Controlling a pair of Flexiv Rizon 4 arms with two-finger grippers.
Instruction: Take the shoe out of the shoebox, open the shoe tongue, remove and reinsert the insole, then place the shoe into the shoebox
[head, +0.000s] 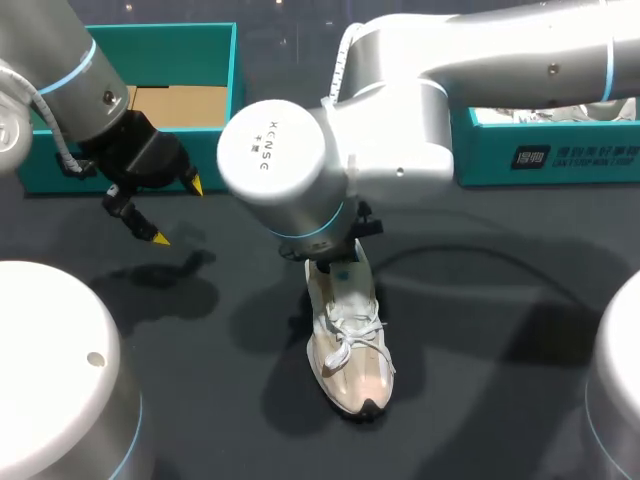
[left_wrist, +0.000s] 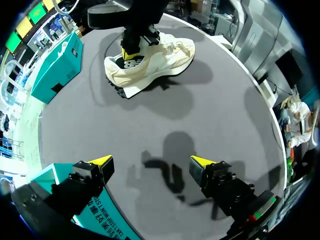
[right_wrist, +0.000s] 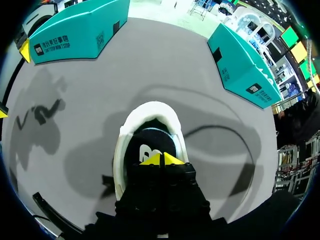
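Note:
A cream lace-up shoe (head: 350, 350) stands on the dark table, toe toward the front edge. My right gripper (right_wrist: 161, 159) is shut, its yellow tips pressed together in the shoe's (right_wrist: 122, 150) opening over the dark insole (right_wrist: 150, 142); whether they pinch anything is hidden. In the head view my right gripper (head: 335, 260) is mostly hidden by its wrist. From the left wrist view the shoe (left_wrist: 160, 55) lies far ahead. My left gripper (head: 178, 212) hangs open and empty in front of the open teal shoebox (head: 150, 28), apart from the shoe. Its tips (left_wrist: 150, 161) stand wide over bare table.
A second teal box (head: 540, 155) with white contents (right_wrist: 240, 65) sits at the back right, also visible ahead of the right gripper. The open shoebox's wall (right_wrist: 75, 30) is off to the other side. The shadow of a cable (head: 480, 255) curves across the table right of the shoe.

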